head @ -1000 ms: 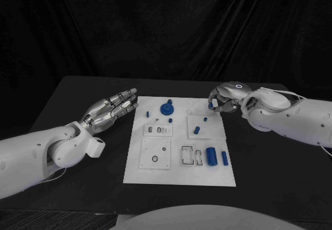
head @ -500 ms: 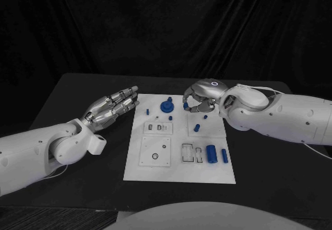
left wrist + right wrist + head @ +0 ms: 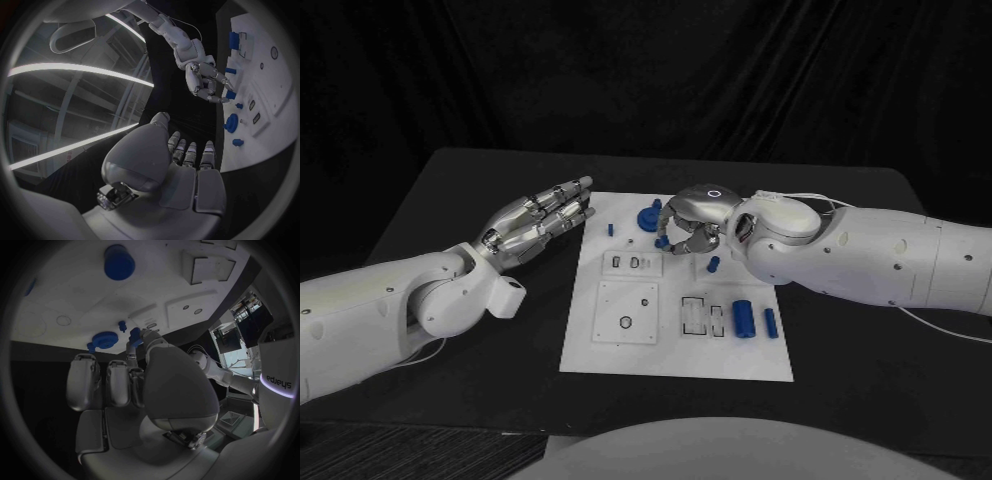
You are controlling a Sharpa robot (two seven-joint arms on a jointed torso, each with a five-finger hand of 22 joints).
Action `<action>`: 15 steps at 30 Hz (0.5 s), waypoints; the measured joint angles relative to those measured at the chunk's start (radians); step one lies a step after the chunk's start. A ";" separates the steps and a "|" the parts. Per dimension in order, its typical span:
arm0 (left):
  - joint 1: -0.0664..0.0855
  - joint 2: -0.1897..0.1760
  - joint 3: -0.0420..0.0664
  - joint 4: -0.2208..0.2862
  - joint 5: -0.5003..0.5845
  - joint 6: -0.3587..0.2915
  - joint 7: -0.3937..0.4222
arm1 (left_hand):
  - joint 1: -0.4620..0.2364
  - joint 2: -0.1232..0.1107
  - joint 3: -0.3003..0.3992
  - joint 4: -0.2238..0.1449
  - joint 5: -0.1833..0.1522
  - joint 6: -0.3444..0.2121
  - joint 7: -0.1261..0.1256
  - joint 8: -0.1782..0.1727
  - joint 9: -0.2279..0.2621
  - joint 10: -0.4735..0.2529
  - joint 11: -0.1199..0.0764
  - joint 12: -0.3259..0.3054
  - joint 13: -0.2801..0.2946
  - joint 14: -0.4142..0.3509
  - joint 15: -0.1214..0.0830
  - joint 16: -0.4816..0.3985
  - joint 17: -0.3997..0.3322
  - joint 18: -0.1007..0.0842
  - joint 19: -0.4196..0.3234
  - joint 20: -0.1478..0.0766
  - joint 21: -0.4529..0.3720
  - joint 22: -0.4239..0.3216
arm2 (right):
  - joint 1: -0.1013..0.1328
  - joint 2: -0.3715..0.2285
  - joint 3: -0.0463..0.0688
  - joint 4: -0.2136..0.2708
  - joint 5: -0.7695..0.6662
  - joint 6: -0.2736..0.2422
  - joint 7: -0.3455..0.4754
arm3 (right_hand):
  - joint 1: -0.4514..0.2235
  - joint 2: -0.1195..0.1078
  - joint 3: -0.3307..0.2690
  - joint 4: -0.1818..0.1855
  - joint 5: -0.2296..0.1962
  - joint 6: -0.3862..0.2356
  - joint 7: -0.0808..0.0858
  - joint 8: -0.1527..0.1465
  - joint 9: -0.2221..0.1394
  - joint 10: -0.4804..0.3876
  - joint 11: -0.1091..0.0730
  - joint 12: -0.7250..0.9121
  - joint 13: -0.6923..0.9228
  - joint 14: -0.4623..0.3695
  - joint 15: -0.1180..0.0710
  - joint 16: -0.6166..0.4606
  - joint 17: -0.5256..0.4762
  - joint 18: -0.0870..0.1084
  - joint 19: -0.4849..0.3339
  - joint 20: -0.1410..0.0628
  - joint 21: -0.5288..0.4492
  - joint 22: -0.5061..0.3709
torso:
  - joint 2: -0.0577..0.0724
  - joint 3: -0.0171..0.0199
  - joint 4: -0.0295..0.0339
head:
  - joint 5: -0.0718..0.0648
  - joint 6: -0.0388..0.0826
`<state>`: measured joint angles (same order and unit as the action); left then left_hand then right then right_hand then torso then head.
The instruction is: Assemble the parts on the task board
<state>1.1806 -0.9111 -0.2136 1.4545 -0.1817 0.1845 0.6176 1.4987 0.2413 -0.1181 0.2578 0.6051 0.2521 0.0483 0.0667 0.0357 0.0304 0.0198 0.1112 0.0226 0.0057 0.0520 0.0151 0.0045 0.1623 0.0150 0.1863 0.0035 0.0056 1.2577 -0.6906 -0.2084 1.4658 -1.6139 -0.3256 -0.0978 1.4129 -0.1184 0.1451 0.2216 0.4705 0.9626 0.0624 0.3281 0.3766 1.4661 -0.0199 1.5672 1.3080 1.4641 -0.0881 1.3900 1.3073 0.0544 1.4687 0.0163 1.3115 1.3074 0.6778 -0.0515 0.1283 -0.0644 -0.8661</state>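
Now over the board (image 3: 678, 362) centre-top, right hand (image 3: 689, 228) pinching a small blue peg (image 3: 134, 333) at curled fingertips. Best lowered slowly, kept upright, lined over its hole before letting go; target hole hard to tell. Left hand (image 3: 535, 222) at frame left, off the board's edge, fingers straight and pressed together, holding nothing.

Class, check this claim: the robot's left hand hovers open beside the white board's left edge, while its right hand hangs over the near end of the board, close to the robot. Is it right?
One detail is wrong. The right hand hangs over the far end of the white board, near the big blue knob, as the head view shows. The left hand does hover open beside the left edge.
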 measured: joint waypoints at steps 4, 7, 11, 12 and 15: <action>0.000 0.001 0.000 0.001 0.000 0.000 -0.002 | 0.000 0.000 0.000 0.000 0.004 0.000 0.000 0.000 0.000 0.000 0.000 0.000 0.000 0.000 0.000 0.000 0.000 0.000 0.000 0.000 0.000 0.000 | -0.008 0.021 0.000 -0.011 0.000 0.016 -0.004 | 0.000 0.000 0.003 -0.003 0.000 -0.002 0.002 -0.002 0.000 0.000 0.007 0.000 0.000 0.004 0.003 -0.004 0.000 0.000 -0.002 0.002 -0.003 0.000 | 0.000 0.0002 0.0000 | 0.000 -0.001; 0.000 0.002 0.000 0.001 0.000 0.001 -0.003 | 0.000 0.000 0.000 0.000 0.004 0.000 0.000 0.000 0.000 0.000 0.000 0.000 0.000 0.000 0.000 0.000 0.000 0.000 0.000 0.000 0.000 0.000 | -0.012 0.030 0.000 -0.016 0.000 0.024 -0.006 | 0.000 0.000 0.003 -0.003 0.000 -0.003 0.002 -0.003 0.000 0.000 0.007 0.000 0.000 0.003 0.003 -0.004 0.000 0.000 -0.004 0.004 -0.005 0.000 | 0.000 0.0002 0.0000 | -0.001 -0.001; 0.000 0.003 0.000 0.001 0.000 0.001 -0.005 | 0.000 0.000 0.000 0.000 0.004 0.000 0.000 0.000 0.000 0.000 0.000 0.000 0.000 0.000 0.000 0.000 0.000 0.000 0.000 0.000 0.000 0.000 | -0.015 0.039 0.000 -0.023 0.000 0.035 -0.008 | 0.000 0.000 0.003 -0.003 0.000 -0.004 0.004 -0.004 0.008 0.000 0.007 0.000 0.000 0.003 0.003 -0.004 0.000 0.000 -0.004 0.004 -0.005 0.000 | 0.000 0.0002 0.0000 | -0.001 -0.001; 0.000 0.003 0.000 0.001 0.000 0.001 -0.006 | 0.000 0.000 0.000 0.000 0.004 0.000 0.000 0.000 0.000 0.000 0.000 0.000 0.000 0.000 0.000 0.000 0.000 0.000 0.000 0.000 0.000 0.000 | -0.016 0.042 0.000 -0.024 0.000 0.038 -0.009 | 0.000 0.000 0.003 -0.003 0.000 -0.004 0.004 -0.004 0.008 0.000 0.007 0.000 0.000 0.003 0.004 -0.004 0.000 0.000 -0.004 0.004 -0.005 0.000 | 0.000 0.0002 0.0000 | 0.000 -0.001; 0.000 0.003 0.000 0.001 0.000 0.002 -0.007 | 0.000 0.000 0.000 0.000 0.004 0.000 0.000 0.000 0.000 0.000 0.000 0.000 0.000 0.000 0.000 0.000 0.000 0.000 0.000 0.000 0.000 0.000 | -0.017 0.046 0.000 -0.024 0.000 0.044 -0.010 | 0.000 0.000 0.002 -0.003 0.000 -0.004 0.004 -0.005 0.008 0.000 0.007 0.000 0.000 0.000 0.007 -0.004 0.000 0.000 -0.004 0.004 -0.011 0.000 | 0.000 0.0002 -0.0005 | 0.000 -0.003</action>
<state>1.1806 -0.9080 -0.2136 1.4558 -0.1817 0.1860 0.6107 1.4987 0.2413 -0.1181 0.2579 0.6091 0.2522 0.0483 0.0667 0.0358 0.0304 0.0197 0.1112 0.0226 0.0057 0.0519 0.0151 0.0045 0.1623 0.0150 0.1863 0.0035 0.0056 1.2404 -0.6444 -0.2081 1.4414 -1.6141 -0.2814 -0.1074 1.4128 -0.1186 0.1476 0.2190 0.4704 0.9585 0.0663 0.3229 0.3846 1.4659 -0.0128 1.5672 1.3078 1.4639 -0.0810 1.3860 1.3073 0.0544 1.4651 0.0199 1.3009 1.3073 0.6783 -0.0513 0.1278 -0.0645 -0.8687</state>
